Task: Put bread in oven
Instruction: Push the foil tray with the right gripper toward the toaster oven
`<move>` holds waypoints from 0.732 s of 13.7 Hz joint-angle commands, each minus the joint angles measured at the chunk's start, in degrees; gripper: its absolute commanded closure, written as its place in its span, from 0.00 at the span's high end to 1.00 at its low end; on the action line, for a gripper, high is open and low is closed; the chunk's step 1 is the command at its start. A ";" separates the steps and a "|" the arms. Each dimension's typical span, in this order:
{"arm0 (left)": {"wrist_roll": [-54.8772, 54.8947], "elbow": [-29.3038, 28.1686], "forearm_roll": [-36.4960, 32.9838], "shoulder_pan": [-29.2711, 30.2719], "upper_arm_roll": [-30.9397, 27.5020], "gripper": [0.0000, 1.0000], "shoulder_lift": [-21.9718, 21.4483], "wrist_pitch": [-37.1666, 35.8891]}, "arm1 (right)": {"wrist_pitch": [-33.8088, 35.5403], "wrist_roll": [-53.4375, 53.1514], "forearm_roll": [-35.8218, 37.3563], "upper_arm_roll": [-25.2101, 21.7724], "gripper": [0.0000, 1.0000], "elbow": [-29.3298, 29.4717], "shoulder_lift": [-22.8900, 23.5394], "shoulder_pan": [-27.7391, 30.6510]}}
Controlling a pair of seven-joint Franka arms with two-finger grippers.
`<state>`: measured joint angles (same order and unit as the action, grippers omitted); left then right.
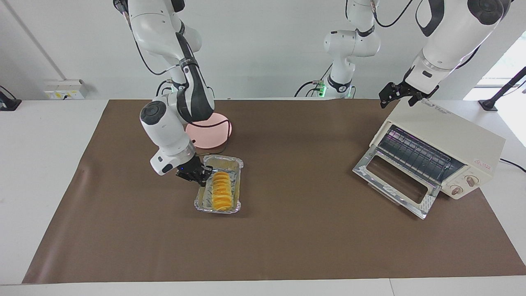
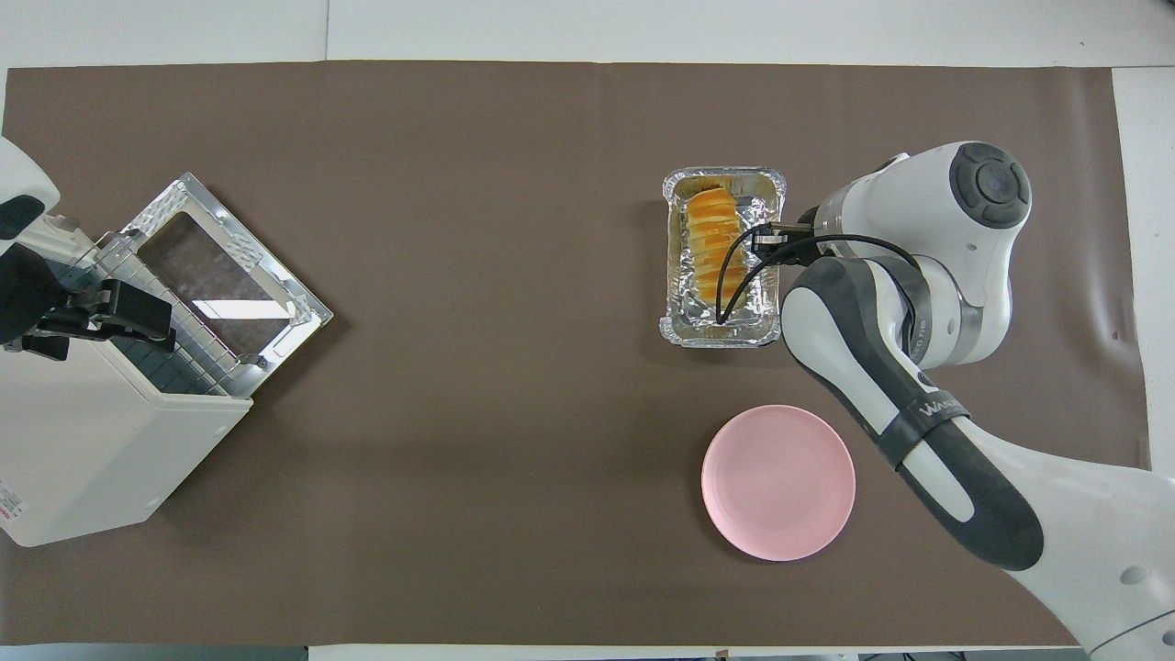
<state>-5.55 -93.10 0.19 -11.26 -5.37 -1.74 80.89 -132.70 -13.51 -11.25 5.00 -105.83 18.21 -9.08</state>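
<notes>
The golden ridged bread [image 1: 222, 190] [image 2: 714, 248] lies in a crinkled foil tray [image 1: 224, 161] [image 2: 725, 174] on the brown mat. My right gripper [image 1: 204, 174] [image 2: 769, 240] is shut on the tray's long rim, on the side toward the right arm's end of the table. Whether the tray rests on the mat or is slightly raised I cannot tell. The cream oven [image 1: 448, 131] [image 2: 83, 459] stands at the left arm's end with its glass door [image 1: 394, 183] dropped open and the rack showing. My left gripper [image 1: 396, 96] [image 2: 119, 312] waits open over the oven's top.
A round pink plate [image 1: 213, 133] [image 2: 778, 482] lies nearer to the robots than the tray, partly covered by the right arm in the facing view. A broad stretch of brown mat [image 1: 296, 164] lies between the tray and the oven.
</notes>
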 commanded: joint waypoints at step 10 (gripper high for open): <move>-0.07 -0.41 -0.98 0.45 0.36 1.00 -0.80 0.14 | -2.19 -23.32 -0.71 0.10 0.00 26.29 20.01 -19.40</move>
<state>-5.55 -93.10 0.19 -11.26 -5.37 -1.74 80.89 -133.28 -36.16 -12.23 5.28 -83.52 34.38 -28.23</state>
